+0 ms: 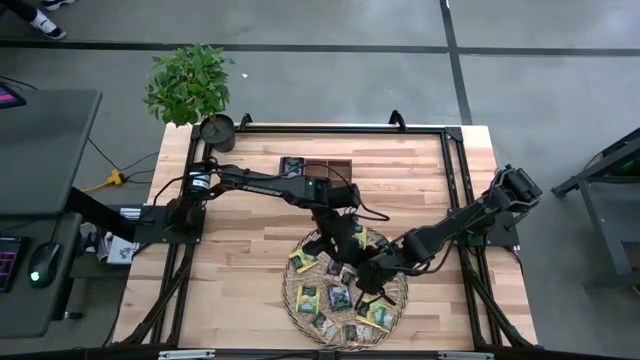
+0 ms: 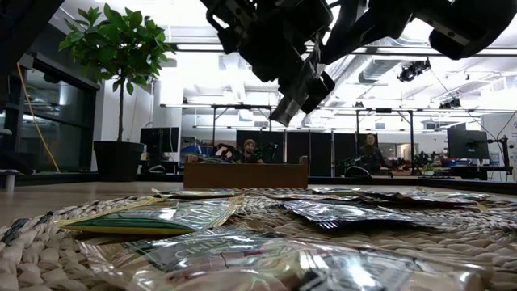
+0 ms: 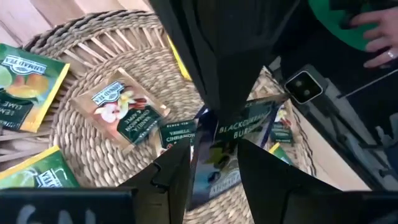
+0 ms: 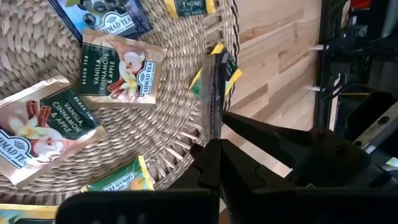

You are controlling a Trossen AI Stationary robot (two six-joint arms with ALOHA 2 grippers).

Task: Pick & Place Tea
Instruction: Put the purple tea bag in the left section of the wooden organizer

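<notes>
- Left wrist view: the left tool (image 3: 214,158) has its two fingers apart around one dark blue sachet (image 3: 233,146) held by the right tool, edge up, above the woven tray (image 3: 93,37); its label reads "BLACKCURRANT".
- Right wrist view: the right tool (image 4: 214,146) has its fingers pressed together on the dark blue sachet, seen edge-on in front of a green-and-yellow one at the tray's rim beside bare tabletop (image 4: 273,43).
- Two gold-and-green sachets (image 4: 121,68) near it read "AHMAD TEA" and "VANILLA, CINNAMON & APPLE"; a blue one lies beyond them.
- Another vanilla sachet (image 3: 121,112) and two yellow-green ones marked "LIME" show in the left wrist view.
- High view: both tools meet over the tray (image 1: 292,290), which holds over a dozen sachets; I cannot count them exactly.
- One wooden box (image 1: 318,168) sits at the tabletop's far edge, one potted plant (image 1: 190,85) at its far left corner.
</notes>
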